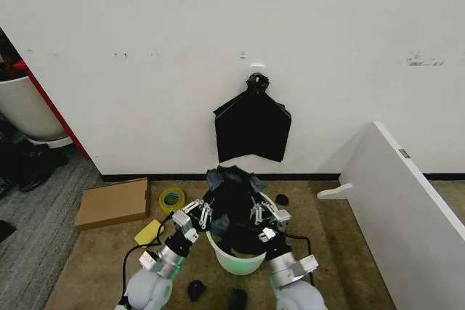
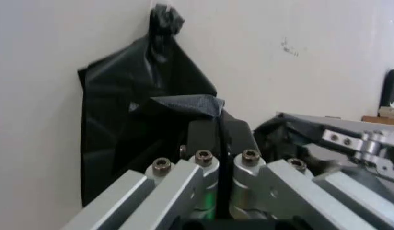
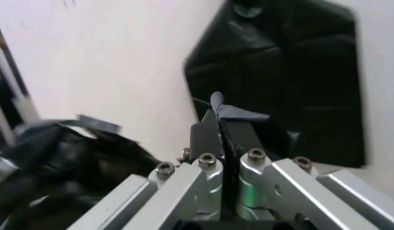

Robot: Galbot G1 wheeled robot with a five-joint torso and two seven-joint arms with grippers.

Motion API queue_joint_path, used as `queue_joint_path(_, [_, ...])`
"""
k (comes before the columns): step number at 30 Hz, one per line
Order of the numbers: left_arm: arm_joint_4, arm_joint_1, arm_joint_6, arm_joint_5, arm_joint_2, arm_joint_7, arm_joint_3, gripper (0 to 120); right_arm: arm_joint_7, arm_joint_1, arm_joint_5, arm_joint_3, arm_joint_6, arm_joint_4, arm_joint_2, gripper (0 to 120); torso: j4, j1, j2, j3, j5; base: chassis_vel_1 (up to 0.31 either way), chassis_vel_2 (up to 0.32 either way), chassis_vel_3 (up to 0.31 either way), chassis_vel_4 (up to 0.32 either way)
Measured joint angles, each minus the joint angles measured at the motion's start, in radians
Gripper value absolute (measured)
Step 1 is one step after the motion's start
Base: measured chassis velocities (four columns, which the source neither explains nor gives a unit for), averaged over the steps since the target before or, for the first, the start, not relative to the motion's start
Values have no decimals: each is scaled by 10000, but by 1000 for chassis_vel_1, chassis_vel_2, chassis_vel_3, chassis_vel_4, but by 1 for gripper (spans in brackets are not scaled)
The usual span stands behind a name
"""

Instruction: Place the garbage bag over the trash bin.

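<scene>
I am holding the garbage bag (image 1: pixel 234 194) up over the trash bin (image 1: pixel 236 259), which is sitting on the carpet at the lower centre of the head view, just in front of me. My left claw (image 1: pixel 195 212) is clenched on the bag's left edge, and in the left wrist view the two fingers (image 2: pixel 203 136) are pressing together on a fold of the black plastic (image 2: pixel 191 103). My right claw (image 1: pixel 260 212) is clenched on the bag's right edge in the same way, with a pinch of plastic (image 3: pixel 232 112) sticking up between its fingers (image 3: pixel 202 136). The bag is hanging bunched between the two claws, its lower part drooping into the bin's mouth.

On the wall straight behind, at the centre of the head view, a flat black bundle (image 1: pixel 252 125) is hanging from a knot. A cardboard box (image 1: pixel 112 202), a roll of tape (image 1: pixel 171 199) and a yellow object (image 1: pixel 149 233) are lying on the floor at lower left. Small black lumps (image 1: pixel 195 290) are lying near my base, and a white board (image 1: pixel 407 208) is slanting across the right side.
</scene>
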Motion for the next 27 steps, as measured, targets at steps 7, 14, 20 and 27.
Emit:
queue_joint_path(7, [205, 266, -24, -245, -327, 209, 99, 0, 779, -1278, -1128, 637, -30, 588, -1059, 0, -2, 0, 0, -1, 2, 0, 0, 0, 0])
queue_joint_path(14, [255, 1261, -308, 1210, -104, -845, -63, 0, 1627, -2870, -1886, 422, -447, 846, -2266, 0, -1, -1, 0, -1, 1, 0, 0, 0, 0])
queue_joint_path(20, [-376, 2182, -332, 2695, 181, -2747, -151, 0, 1508, -3304, -1895, 281, -841, 1191, -2834, 0, 0, -1, 1, -1, -1, 0, 0, 0, 0])
queue_joint_path(27, [-1182, 2935, -43, 4372, 604, -4484, -307, 0, 478, -3528, -1260, 549, -979, 1367, -3440, 0, 0, -1, 1, -1, 2, 0, 0, 0, 0])
